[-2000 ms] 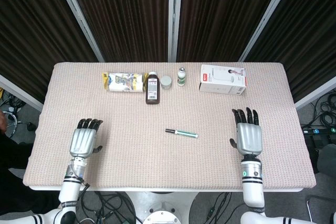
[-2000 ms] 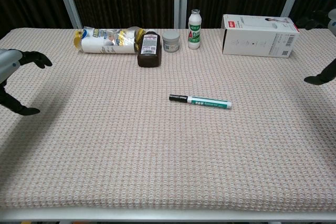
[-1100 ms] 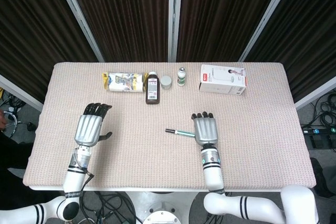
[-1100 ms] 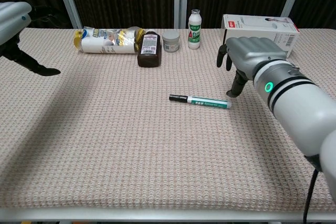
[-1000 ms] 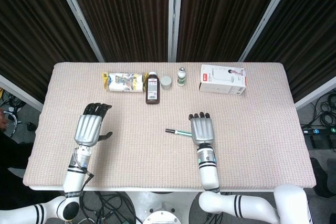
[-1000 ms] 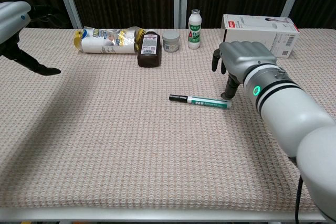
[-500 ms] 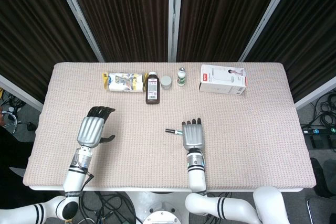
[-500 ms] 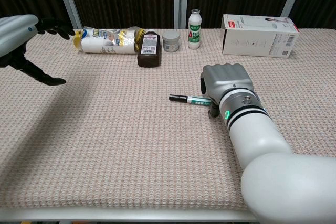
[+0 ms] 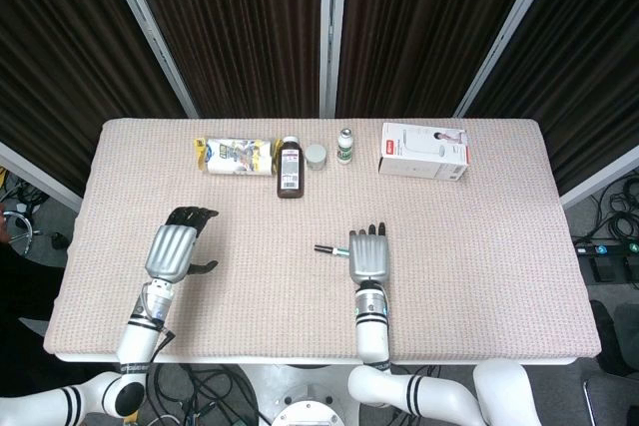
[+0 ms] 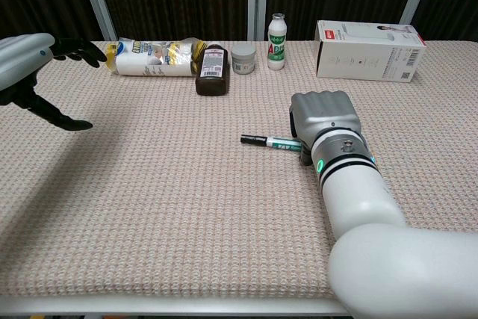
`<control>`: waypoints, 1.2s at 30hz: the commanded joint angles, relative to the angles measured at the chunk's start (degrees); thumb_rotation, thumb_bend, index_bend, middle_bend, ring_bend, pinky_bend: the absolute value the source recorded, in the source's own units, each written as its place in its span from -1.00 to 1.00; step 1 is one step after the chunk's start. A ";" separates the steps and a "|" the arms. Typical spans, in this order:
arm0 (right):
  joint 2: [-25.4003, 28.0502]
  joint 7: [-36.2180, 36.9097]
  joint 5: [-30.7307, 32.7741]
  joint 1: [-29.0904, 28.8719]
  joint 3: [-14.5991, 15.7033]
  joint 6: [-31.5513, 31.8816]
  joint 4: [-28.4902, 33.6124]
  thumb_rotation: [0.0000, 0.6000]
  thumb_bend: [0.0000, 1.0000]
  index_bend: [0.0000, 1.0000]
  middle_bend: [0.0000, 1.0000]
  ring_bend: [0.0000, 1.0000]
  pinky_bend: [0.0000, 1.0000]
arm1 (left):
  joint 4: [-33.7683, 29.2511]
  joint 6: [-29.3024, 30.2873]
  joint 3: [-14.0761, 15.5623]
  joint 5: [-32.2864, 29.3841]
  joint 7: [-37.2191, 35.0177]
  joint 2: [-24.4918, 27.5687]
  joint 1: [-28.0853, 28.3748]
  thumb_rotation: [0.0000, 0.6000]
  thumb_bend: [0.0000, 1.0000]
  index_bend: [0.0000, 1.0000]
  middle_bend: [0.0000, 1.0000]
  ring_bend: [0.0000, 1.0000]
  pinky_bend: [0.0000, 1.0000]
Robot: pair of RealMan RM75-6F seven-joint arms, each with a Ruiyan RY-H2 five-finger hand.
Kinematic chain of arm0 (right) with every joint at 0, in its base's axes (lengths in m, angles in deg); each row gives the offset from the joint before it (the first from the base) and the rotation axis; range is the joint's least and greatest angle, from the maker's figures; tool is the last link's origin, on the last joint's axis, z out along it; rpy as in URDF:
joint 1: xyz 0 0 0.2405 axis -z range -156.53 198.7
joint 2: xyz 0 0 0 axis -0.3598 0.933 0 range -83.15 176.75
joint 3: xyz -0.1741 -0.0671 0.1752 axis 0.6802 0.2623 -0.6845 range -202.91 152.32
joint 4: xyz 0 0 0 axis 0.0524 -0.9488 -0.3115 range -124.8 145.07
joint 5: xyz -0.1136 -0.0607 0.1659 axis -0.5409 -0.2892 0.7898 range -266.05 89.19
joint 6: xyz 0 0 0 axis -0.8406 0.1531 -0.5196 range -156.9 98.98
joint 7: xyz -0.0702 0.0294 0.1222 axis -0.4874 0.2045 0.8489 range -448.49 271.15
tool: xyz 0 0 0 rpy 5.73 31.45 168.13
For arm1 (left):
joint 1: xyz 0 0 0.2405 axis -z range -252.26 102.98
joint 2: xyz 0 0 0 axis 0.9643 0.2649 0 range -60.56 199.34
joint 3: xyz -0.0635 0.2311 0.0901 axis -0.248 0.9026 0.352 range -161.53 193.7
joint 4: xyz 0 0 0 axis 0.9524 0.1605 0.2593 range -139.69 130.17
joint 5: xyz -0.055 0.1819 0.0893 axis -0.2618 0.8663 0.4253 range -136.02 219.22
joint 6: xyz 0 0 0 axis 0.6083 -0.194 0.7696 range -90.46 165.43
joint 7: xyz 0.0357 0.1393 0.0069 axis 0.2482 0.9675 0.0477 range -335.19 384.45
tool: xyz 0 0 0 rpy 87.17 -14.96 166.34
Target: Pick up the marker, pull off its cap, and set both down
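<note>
One marker (image 10: 263,140) at frame centre on the bench (image 9: 479,246); right hand (image 9: 368,254) covers its tail, grip unclear; left hand (image 9: 173,250) spread, empty, lower left; five items along the far edge.

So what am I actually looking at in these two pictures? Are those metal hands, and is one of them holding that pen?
Yes, they are a robot's two hands, steered remotely by a person. One picture looks down from a camera at its head, the other looks forward from its chest.

The table has a woven cover. Along the far edge lie a snack packet, a brown bottle, a small jar, a little white bottle and a white box.

In the middle lies the marker, its black cap pointing towards the robot's left. The right hand covers its other end; whether the fingers have closed on it cannot be seen. The left hand holds nothing, fingers apart.
</note>
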 commanded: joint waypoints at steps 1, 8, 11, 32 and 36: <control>-0.41 0.05 -0.22 0.07 -0.21 -0.21 -0.59 1.00 -0.65 -0.03 -0.08 -0.51 -0.69 | 0.23 -0.13 -0.04 0.14 -0.48 -0.02 0.14 1.00 -0.86 -0.59 -0.57 -0.70 -0.70; -1.15 0.01 -0.96 0.16 -0.78 -0.33 -1.74 1.00 -0.54 0.05 -0.02 -0.48 -0.69 | -0.12 -1.41 -0.54 -0.43 -3.09 -0.10 0.59 1.00 -0.86 -0.59 -0.57 -0.70 -0.70; -1.37 -0.01 -1.32 0.25 -0.92 -0.32 -2.03 1.00 -0.54 0.08 0.00 -0.48 -0.69 | -0.12 -1.66 -0.66 -0.67 -3.19 -0.10 0.78 1.00 -0.87 -0.59 -0.57 -0.70 -0.70; 1.63 1.60 -5.42 -1.11 -6.47 0.66 -2.35 1.00 -0.48 0.30 0.18 -0.37 -0.67 | -0.87 -0.61 -3.46 -4.63 0.74 -1.91 2.17 1.00 -0.88 -0.57 -0.55 -0.70 -0.69; 3.38 1.58 -5.66 -2.75 -8.99 0.04 -1.78 1.00 -0.48 0.30 0.18 -0.37 -0.66 | -0.69 0.48 -5.07 -5.79 3.47 -3.77 3.45 1.00 -0.88 -0.56 -0.54 -0.70 -0.69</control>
